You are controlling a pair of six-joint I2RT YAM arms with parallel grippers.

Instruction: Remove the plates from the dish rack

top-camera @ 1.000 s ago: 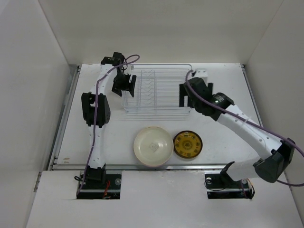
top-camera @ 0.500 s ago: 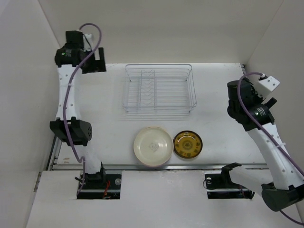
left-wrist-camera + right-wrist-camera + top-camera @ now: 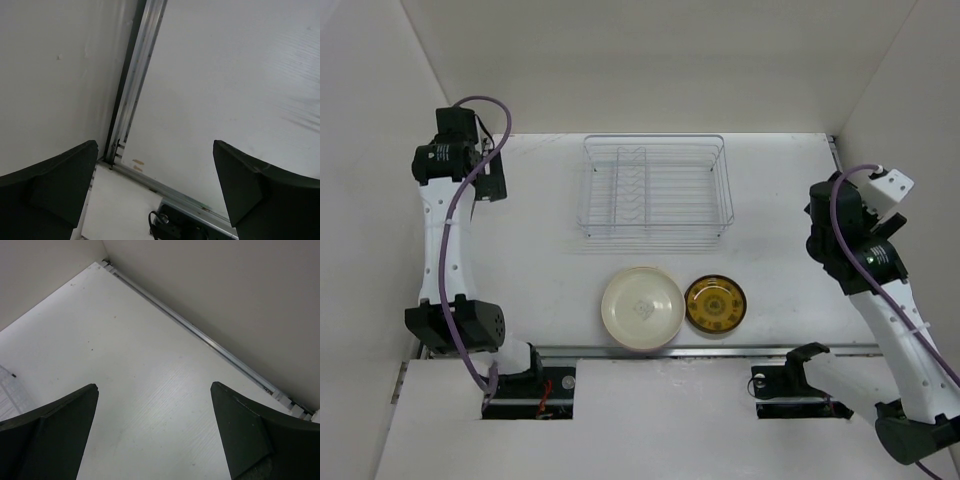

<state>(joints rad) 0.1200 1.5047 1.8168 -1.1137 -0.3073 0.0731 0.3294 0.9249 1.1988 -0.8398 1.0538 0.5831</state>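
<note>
- Plates: a round shallow cream plate and a smaller glossy dark-yellow, brown-patterned plate lie flat side by side, just in front of the rectangular silver wire dish rack, not touching it.
- Rack slots look empty from above, though the thin wires make that hard to confirm.
- Left gripper is well left of the rack, right gripper well right. Both jaws are spread wide, holding nothing.
- Unloading seems done. Park the arms wide of the rack, with no sweep over the plates.

A white table edged with metal rails sits between plain white walls.
</note>
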